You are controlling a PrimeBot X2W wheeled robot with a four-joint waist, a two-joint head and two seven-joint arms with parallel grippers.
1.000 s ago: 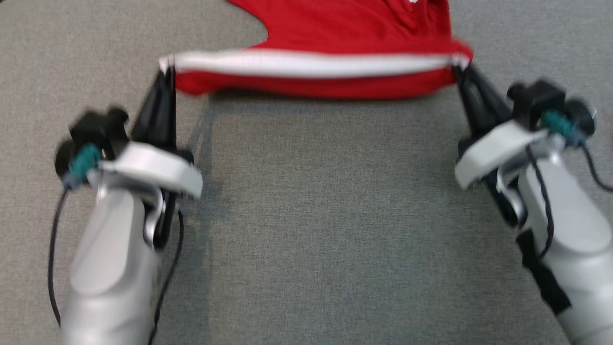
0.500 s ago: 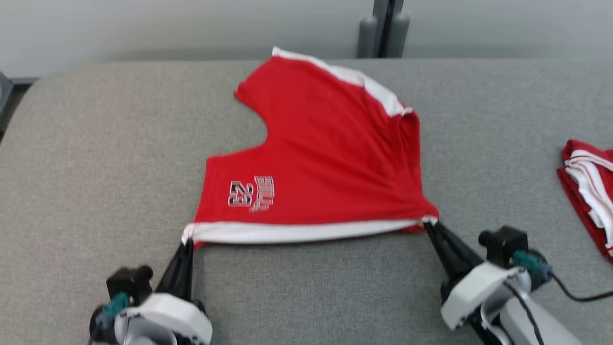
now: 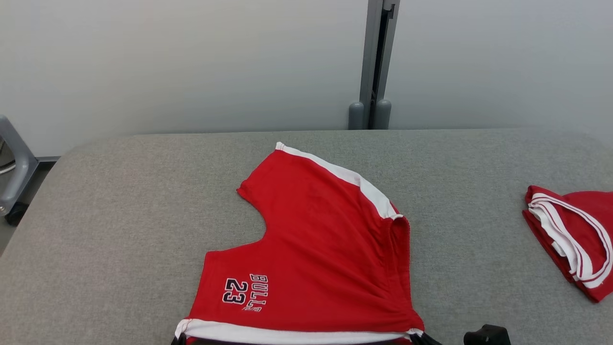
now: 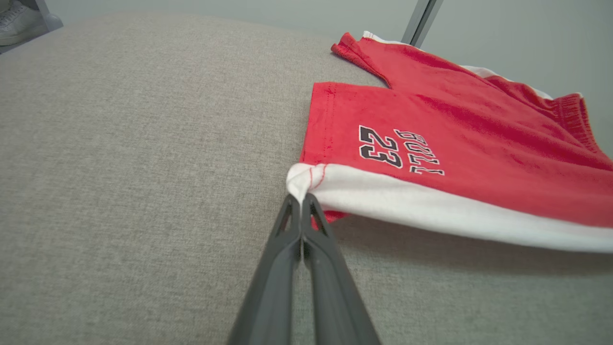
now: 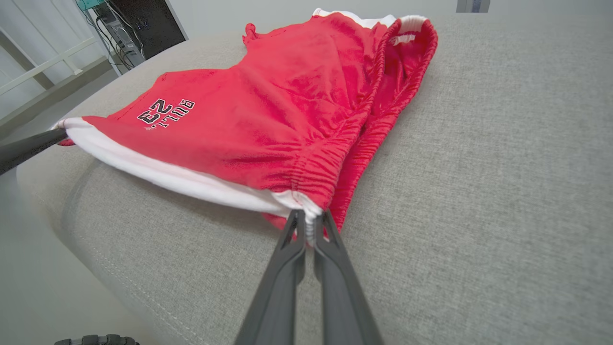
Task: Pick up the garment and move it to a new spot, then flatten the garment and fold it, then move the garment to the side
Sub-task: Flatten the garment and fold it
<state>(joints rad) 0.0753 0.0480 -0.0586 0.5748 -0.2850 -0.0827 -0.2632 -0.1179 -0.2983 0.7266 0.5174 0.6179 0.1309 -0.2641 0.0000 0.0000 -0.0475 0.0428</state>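
Observation:
The garment (image 3: 325,249) is a pair of red shorts with a white side stripe and "BULLS 23" printed on it. It lies spread on the grey padded table (image 3: 119,215). My left gripper (image 4: 301,196) is shut on the left end of the near white stripe. Its tips (image 3: 178,340) just show at the head view's bottom edge. My right gripper (image 5: 309,215) is shut on the stripe's other end, at the gathered waistband corner, and its tips (image 3: 424,339) also peek in. The near stripe is stretched between the two grippers and lifted a little off the table.
A second red and white garment (image 3: 570,235) lies folded at the table's right side. A grey post (image 3: 376,62) stands against the wall behind the table. A grey metal frame (image 3: 12,172) stands off the left end. The table's front edge (image 5: 96,268) is close to my grippers.
The head camera has tilted up, so the whole picture slid down and both arms dropped out of the bottom. Both grippers stay shut on the stripe's ends.

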